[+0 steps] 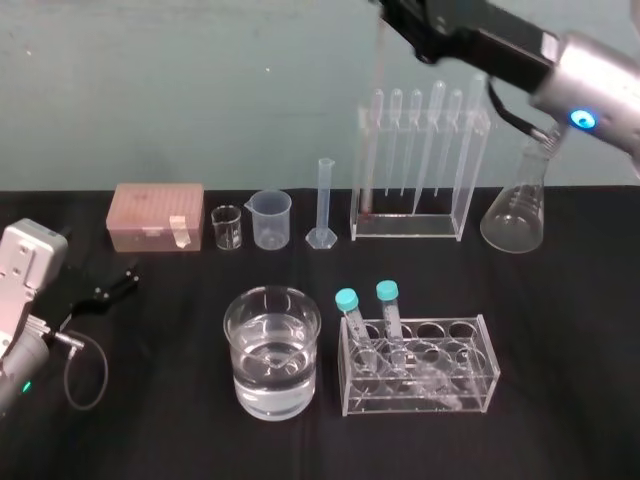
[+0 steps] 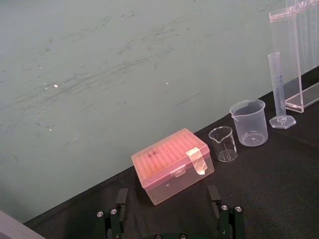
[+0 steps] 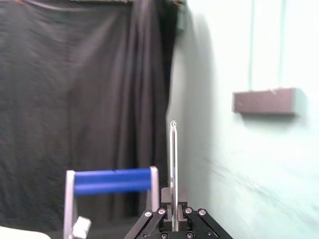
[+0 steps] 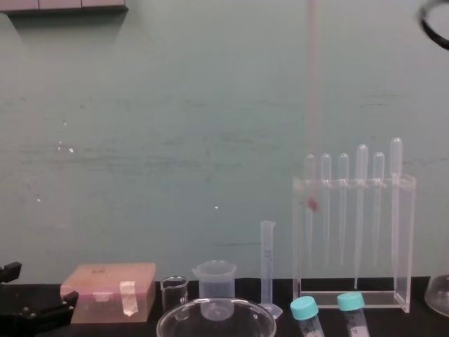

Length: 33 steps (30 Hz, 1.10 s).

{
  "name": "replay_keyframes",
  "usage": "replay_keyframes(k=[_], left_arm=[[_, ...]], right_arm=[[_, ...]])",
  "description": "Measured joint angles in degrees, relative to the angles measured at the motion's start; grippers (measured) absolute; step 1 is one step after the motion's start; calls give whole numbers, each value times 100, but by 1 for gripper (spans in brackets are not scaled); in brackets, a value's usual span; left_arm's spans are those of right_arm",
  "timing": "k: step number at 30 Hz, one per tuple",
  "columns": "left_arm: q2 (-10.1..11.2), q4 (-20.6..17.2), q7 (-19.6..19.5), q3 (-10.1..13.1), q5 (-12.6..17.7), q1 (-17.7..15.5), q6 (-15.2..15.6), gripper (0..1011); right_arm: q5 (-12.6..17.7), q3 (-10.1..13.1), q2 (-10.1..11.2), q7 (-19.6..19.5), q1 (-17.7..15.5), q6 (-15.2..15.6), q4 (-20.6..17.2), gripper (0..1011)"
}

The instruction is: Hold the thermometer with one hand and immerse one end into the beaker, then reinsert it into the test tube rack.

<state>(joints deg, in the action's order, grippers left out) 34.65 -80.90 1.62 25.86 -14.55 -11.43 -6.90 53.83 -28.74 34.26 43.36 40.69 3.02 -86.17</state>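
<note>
Bench (image 1: 560, 420), black-covered, as seen from the front.

1. Right gripper (image 1: 392, 18): raised high above the back row, fingers (image 3: 149, 215) clamped on the thermometer (image 1: 374, 120).
2. Thermometer: upright, gripped near its upper part. Its top pokes above the gripper, and its reddish lower end sits just under the top bar at the left end of the test tube rack (image 1: 468, 180), as the chest view shows it.
3. Test tube rack: back row, right of centre, holding clear pipettes (image 1: 418, 140).
4. Beaker (image 1: 240, 380): front centre, part full of water, well apart from the thermometer.
5. Left gripper (image 1: 115, 285): low over the bench at the front left, fingers spread apart, holding nothing.
6. Back row, left to right: pink box (image 1: 157, 215), small glass beaker (image 1: 227, 228), plastic beaker (image 1: 271, 218), measuring cylinder (image 1: 322, 205); a conical flask (image 1: 515, 215) stands right of the test tube rack.
</note>
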Motion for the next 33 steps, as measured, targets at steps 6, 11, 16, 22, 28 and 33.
replay_keyframes(k=[6, 11, 16, 22, 28, 33], left_arm=[[0, 0, 0, 0, 0, 0, 0, 1008], [0, 0, 0, 0, 0, 0, 0, 1008], [0, 0, 0, 0, 0, 0, 0, 1008], [0, 0, 0, 0, 0, 0, 0, 1008], [0, 0, 0, 0, 0, 0, 0, 1008], [0, 0, 0, 0, 0, 0, 0, 1008]], right_arm=[[110, 279, 500, -385, -713, 24, -374, 56], [47, 447, 723, -536, -1241, -221, -574, 56], [-157, 517, 782, -539, -1594, -537, -627, 56], [-343, 516, 713, -458, -1808, -759, -545, 56], [-392, 507, 576, -416, -1884, -753, -408, 56], [-472, 502, 465, -384, -1905, -720, -299, 56]])
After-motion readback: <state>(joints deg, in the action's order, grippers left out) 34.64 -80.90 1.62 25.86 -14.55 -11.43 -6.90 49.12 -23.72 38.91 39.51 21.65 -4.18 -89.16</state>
